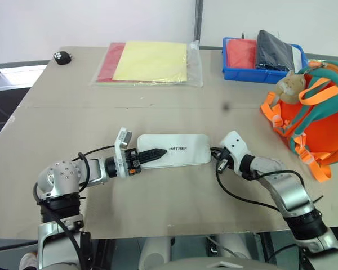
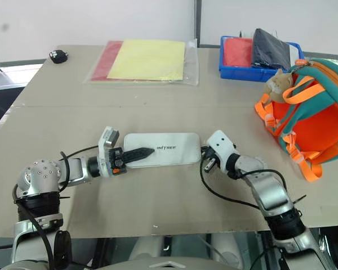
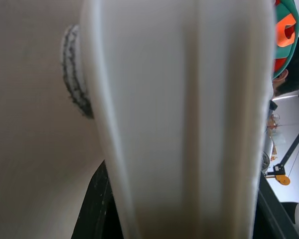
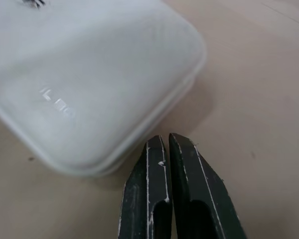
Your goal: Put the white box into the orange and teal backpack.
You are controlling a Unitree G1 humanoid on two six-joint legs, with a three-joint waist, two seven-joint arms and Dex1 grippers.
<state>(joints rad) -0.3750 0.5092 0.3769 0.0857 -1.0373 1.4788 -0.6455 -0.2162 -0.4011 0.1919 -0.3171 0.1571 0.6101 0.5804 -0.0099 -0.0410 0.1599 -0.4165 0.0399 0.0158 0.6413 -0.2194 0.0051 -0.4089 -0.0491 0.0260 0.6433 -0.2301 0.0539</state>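
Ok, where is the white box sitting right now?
In the left eye view the white box is held just above the table near its front middle, between the left gripper, clamped on its left end, and the right gripper at its right end.

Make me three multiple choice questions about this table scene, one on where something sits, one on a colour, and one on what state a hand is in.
1. Where is the white box?
A. Just above the table between the two hands
B. Inside the blue bin
C. On top of the backpack

2. What colour is the top sheet in the clear sleeve?
A. Green
B. Yellow
C. Black

3. How do the right hand's fingers stand?
A. Spread wide around the box
B. Clamped on the backpack strap
C. Together, holding nothing

Answers:
1. A: the box is held just above the table by the left hand at one end, with the right hand at the other.
2. B: a yellow sheet covers a red one.
3. C: the right wrist view shows both fingers pressed together beside the box's corner, apart from it.
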